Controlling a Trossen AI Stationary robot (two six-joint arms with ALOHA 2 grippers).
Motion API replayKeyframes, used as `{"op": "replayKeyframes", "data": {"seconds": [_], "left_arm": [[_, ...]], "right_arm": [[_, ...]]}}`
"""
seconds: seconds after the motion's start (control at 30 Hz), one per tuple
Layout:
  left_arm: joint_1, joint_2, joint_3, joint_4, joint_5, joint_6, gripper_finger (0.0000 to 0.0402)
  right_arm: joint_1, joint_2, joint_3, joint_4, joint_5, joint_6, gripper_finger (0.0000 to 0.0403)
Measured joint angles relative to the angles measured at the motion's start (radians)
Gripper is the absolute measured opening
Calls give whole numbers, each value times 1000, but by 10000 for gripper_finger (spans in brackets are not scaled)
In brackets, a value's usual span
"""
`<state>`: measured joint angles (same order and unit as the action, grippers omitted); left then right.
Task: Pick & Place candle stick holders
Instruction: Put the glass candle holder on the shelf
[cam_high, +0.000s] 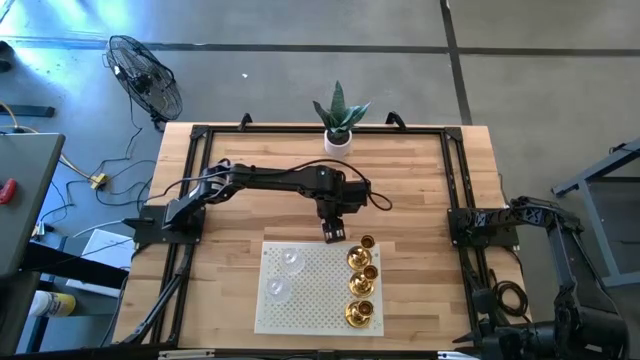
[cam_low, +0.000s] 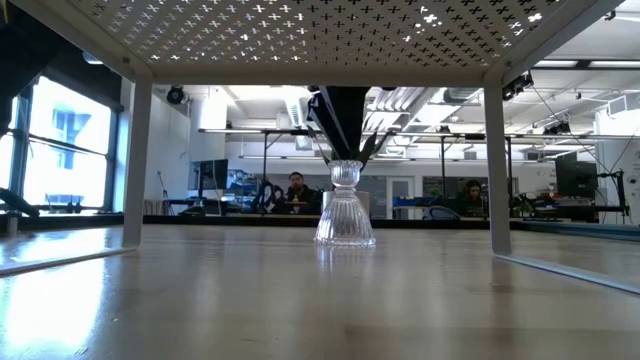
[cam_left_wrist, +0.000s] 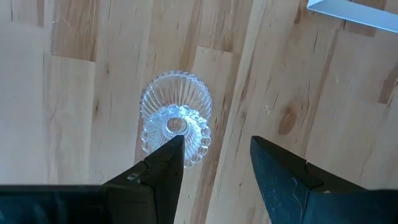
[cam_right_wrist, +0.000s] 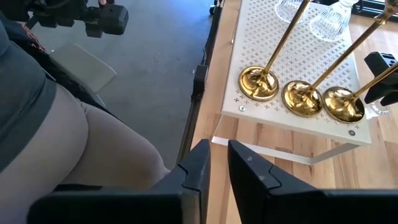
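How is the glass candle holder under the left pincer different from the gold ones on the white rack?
The glass holder is clear and ribbed; the gold holders are shiny brass. The glass holder stands on the bare wooden table, while the gold holders stand in a row on the perforated white rack. The open left pincer hangs over the glass holder; no pincer is over the gold ones. All stand upright.

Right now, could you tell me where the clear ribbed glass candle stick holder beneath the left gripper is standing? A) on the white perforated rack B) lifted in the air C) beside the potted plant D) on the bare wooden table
D: the clear glass candle stick holder stands upright on the wooden table, with the open left gripper just above it.
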<state>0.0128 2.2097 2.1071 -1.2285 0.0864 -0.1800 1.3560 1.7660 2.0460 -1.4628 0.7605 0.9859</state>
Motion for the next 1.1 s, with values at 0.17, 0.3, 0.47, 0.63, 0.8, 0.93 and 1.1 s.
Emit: {"op": "replayKeyframes", "data": {"seconds": [0.17,0.3,0.47,0.63,0.8,0.93,1.1], "left_arm": [[0,0,0,0,-13,0,179],[0,0,0,-2,-23,0,179],[0,0,0,-4,-21,0,179],[0,0,0,-5,-17,0,179],[0,0,0,-16,-16,1,179],[0,0,0,-21,-16,8,179],[0,0,0,-22,-15,44,179]], "right_arm": [[0,0,0,0,0,0,48],[0,0,0,0,0,0,51],[0,0,0,0,0,0,52],[0,0,0,0,0,0,48],[0,0,0,0,0,0,47],[0,0,0,0,-8,0,50],[6,1,0,-1,-8,0,52]]}}
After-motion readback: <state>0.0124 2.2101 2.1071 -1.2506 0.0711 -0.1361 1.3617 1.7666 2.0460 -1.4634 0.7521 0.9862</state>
